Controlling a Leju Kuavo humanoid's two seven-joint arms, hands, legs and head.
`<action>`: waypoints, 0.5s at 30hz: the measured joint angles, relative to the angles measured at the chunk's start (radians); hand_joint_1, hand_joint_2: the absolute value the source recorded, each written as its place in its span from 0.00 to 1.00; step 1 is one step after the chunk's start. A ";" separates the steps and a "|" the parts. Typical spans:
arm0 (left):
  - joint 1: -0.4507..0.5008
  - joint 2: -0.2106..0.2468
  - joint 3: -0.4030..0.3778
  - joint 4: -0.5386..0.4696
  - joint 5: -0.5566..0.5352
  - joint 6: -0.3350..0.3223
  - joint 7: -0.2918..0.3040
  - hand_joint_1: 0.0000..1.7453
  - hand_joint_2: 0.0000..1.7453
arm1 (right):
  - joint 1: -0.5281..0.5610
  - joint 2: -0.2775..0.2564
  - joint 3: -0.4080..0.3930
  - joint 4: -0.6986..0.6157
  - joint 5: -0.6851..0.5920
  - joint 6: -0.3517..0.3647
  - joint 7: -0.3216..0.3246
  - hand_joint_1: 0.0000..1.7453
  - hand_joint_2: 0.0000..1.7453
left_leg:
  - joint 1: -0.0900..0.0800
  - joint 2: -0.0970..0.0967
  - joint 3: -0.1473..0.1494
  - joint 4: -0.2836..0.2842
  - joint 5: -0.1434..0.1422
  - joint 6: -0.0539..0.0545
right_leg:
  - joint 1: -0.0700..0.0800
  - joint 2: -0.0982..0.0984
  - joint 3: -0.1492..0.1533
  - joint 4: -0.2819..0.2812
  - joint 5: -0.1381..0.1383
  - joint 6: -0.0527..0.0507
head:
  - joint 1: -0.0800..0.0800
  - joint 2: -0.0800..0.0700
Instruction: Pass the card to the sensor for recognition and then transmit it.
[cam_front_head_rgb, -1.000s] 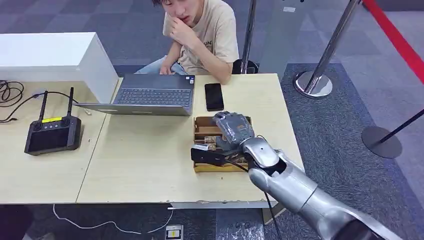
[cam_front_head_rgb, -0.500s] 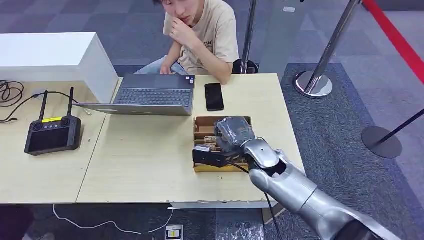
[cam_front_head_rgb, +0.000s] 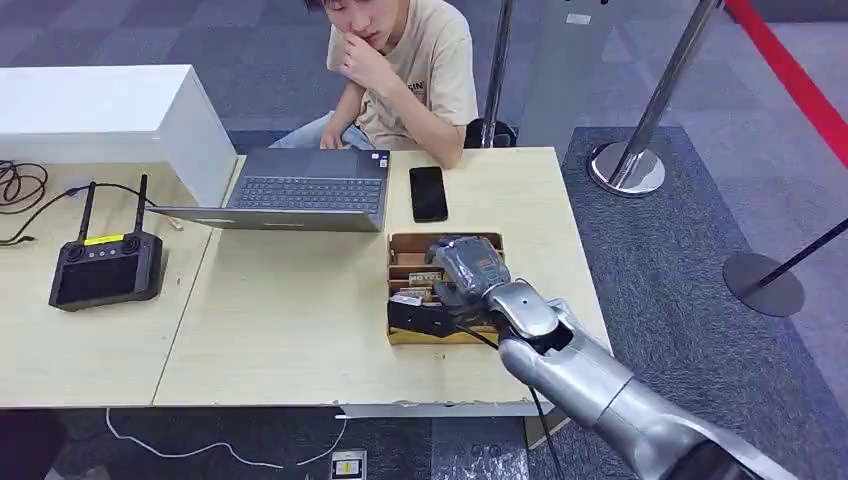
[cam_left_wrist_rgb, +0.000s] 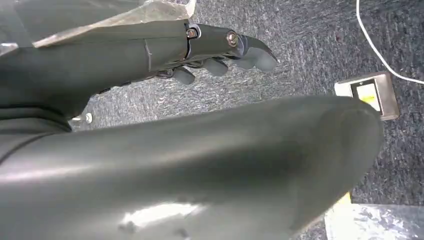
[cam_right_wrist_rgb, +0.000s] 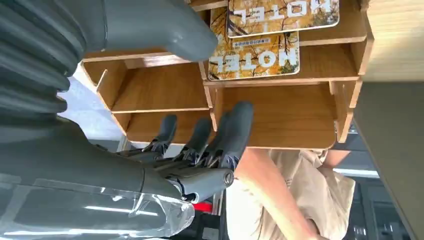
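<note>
An open wooden card box (cam_front_head_rgb: 400, 262) with several compartments stands on the right part of the table. Cards printed HOTEL (cam_right_wrist_rgb: 255, 57) lie in its compartments, a second one (cam_right_wrist_rgb: 282, 15) beside the first. The black flat camera on my right wrist hangs over the box's near end. My right hand (cam_front_head_rgb: 467, 265) hovers over the box with thumb (cam_right_wrist_rgb: 160, 27) and fingers (cam_right_wrist_rgb: 220, 132) apart, one on each side of a partition, holding nothing. My left hand (cam_left_wrist_rgb: 220, 55) hangs over the carpet with loosely bent fingers and nothing in it.
A laptop (cam_front_head_rgb: 305, 190) and a black phone (cam_front_head_rgb: 428, 192) lie behind the box. A seated person (cam_front_head_rgb: 400, 70) is at the far edge. A black remote controller (cam_front_head_rgb: 105, 268) and a white box (cam_front_head_rgb: 100, 110) are at the left. Stanchion bases (cam_front_head_rgb: 628, 165) stand to the right.
My right hand has shifted a little nearer and to the right over the card box, and sits lower over it. Everything else is still.
</note>
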 joint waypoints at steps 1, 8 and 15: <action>0.000 0.000 0.000 0.000 0.000 0.000 0.000 0.00 0.00 | 0.000 0.001 0.000 0.002 0.000 0.000 0.000 0.49 1.00 | 0.000 0.000 0.000 0.000 0.000 0.000 | 0.000 0.000 0.000 0.000 0.000 0.000 | 0.000 0.000; 0.000 0.000 0.001 0.000 0.002 -0.002 -0.002 0.00 0.00 | 0.000 0.006 0.000 0.021 -0.002 -0.003 -0.002 0.51 1.00 | 0.000 0.000 0.000 0.000 0.000 0.000 | 0.000 0.000 0.000 0.000 0.000 0.000 | 0.000 0.000; 0.000 -0.001 0.002 0.000 0.003 -0.002 -0.004 0.00 0.00 | 0.000 0.008 0.000 0.034 -0.009 -0.006 -0.005 0.55 1.00 | 0.000 0.000 0.000 0.000 0.000 0.000 | 0.000 0.000 0.000 0.000 0.000 0.000 | 0.000 0.000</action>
